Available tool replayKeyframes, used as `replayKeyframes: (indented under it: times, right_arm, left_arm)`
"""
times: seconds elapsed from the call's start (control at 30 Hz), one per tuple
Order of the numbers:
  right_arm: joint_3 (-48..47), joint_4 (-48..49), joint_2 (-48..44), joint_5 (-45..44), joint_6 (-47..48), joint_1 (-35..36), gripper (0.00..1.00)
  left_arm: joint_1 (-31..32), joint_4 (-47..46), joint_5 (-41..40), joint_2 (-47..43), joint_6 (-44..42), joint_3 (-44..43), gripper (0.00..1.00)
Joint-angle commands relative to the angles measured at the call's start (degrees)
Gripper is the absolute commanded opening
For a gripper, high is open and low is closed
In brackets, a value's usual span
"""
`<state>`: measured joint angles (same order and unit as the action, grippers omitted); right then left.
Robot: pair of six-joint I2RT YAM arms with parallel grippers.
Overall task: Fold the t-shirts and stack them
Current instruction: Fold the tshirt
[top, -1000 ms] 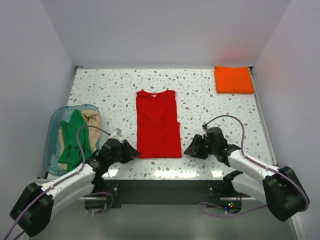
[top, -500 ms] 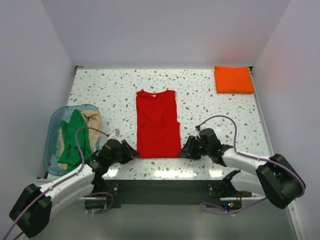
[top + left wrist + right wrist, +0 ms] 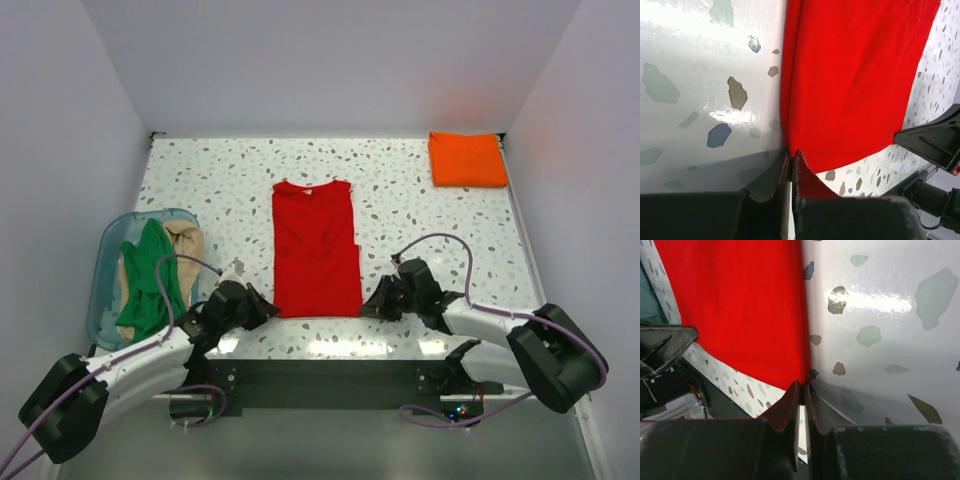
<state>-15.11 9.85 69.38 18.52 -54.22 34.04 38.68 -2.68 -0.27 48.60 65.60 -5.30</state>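
At the near hem of the red shirt (image 3: 315, 250), the left gripper (image 3: 790, 156) is sitting low over the table (image 3: 420, 200), fingers drawn to a thin slit right at the shirt's left corner. The right gripper (image 3: 802, 387) is doing the same at the right corner, and each slit is catching cloth in the wrist views. The shirt is lying flat in the middle of the table, sides already turned in to a narrow strip, collar pointing away from the arms. The step in hand is looking like the lengthwise fold: taking both hem corners up toward the collar. The next move is calling for keeping the pinch on both corners, then an even lift and forward sweep, so the hem is landing square without dragging the strip askew. Further out, a folded orange shirt (image 3: 467, 159) is sitting at the far right corner, likely the stack's base, and a green shirt (image 3: 140, 285) and a tan shirt (image 3: 188, 243) are lying in the tub (image 3: 105, 290) at the left
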Motion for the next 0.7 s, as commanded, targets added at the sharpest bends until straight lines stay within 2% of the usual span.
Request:
replayKeyframes:
  times: [0.0, 0.1, 0.43, 0.53, 0.67]
  right_arm:
    - [0.3, -1.2, -2.1, -0.9, 1.0, 0.3, 0.07]
    - [-0.4, -5.9, -5.6, -1.0, 2.2, 0.4, 0.0]
    - [-3.7, -23.0, -22.0, -0.5, 6.7, 0.4, 0.0]
    - [-6.7, -26.3, -23.6, -2.1, 7.8, 0.3, 0.0]
    - [-12.5, -29.1, -20.4, -4.1, 10.0, 0.3, 0.0]
  left_arm:
    - [1.1, 5.0, -1.1, -0.1, -0.9, 0.4, 0.01]
    - [1.8, 8.4, -1.5, -2.5, -1.6, -1.3, 0.0]
    - [4.7, 22.1, -0.8, -15.0, -2.9, -7.9, 0.0]
    - [4.7, 24.4, -2.3, -15.5, -3.6, -12.1, 0.0]
    - [4.8, 23.4, -3.6, -11.6, -4.7, -17.9, 0.0]
